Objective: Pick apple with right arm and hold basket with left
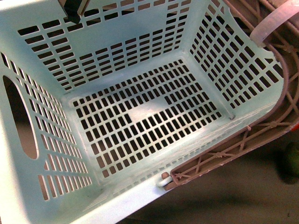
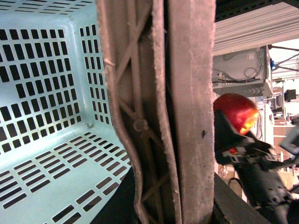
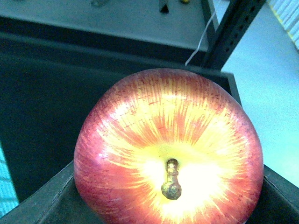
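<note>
The right gripper (image 2: 238, 142) has its jaws closed on the apple (image 3: 168, 149). The fruit hangs in the air outside the basket (image 1: 140, 116), on the far side of the brown lattice handles (image 2: 154, 112) from the basket's slotted interior. The left gripper (image 2: 175, 207) shows only as dark shapes on either side of those handles. Its jaws look clamped on them, though the contact itself is at the edge of the left wrist view.

The step in hand looks like a joint hold: fruit up, basket steady. To do it well, the right arm should grip across the apple's widest girth, since a glossy round skin can squirt out if pressed above or below it. It should also move slowly. The left arm should hold the handles without twisting, because they swing and a turn of the wrist would likely tip the basket.

The apple has no real long axis. Its stem-to-base line runs along the right gripper's reach, with the stem and the yellow dimple facing back at the right wrist camera. The basket is empty and its open mouth faces the front camera. A dark green fruit (image 1: 292, 158) lies on the tabletop (image 1: 224, 200) beyond the handle side, apart from both grippers.
</note>
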`<state>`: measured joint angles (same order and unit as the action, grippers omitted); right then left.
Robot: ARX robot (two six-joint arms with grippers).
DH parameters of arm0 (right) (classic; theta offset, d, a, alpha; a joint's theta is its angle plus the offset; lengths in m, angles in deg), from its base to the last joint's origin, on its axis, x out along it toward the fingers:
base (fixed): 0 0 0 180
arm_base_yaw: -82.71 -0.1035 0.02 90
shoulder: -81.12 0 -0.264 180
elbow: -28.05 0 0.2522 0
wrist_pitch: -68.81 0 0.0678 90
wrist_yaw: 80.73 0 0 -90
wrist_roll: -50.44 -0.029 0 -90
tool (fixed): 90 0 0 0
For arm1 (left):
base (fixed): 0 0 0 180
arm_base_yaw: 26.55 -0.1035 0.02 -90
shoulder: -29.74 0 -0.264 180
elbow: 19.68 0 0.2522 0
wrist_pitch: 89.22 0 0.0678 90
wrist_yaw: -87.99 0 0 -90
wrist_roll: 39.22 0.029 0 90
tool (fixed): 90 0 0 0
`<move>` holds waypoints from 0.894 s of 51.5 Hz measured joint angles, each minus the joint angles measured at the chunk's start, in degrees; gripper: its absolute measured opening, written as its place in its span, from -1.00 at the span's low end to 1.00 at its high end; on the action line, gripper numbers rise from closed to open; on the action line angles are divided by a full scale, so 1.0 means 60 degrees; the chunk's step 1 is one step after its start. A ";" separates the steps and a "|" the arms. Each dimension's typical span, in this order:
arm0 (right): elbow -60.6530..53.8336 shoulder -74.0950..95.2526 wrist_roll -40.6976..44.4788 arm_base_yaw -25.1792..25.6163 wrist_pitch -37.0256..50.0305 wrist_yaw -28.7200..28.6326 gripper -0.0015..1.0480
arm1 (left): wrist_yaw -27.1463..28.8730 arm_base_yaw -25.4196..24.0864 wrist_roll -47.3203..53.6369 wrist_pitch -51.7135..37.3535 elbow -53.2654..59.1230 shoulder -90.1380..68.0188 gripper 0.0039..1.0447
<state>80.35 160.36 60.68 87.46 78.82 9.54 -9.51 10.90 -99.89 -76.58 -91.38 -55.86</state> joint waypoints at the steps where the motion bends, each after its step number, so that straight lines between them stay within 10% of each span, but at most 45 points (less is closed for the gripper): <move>1: 0.0011 -0.0204 -0.0044 -0.0113 -0.0066 0.0000 0.53 | 0.0000 0.0000 0.0000 0.0000 0.0000 0.0000 -0.65; 30: 0.0015 -0.0011 -0.1202 -0.3931 0.0178 0.0820 0.53 | -0.0004 0.0000 0.0000 0.0000 0.0000 0.0000 -0.65; 46: -0.0262 0.0623 -0.1501 -0.4659 0.0415 0.1031 0.68 | -0.0004 0.0000 0.0000 0.0000 0.0000 0.0000 -0.65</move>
<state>78.78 164.10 51.67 59.51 81.31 15.73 -9.54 10.90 -99.89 -76.58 -91.38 -55.86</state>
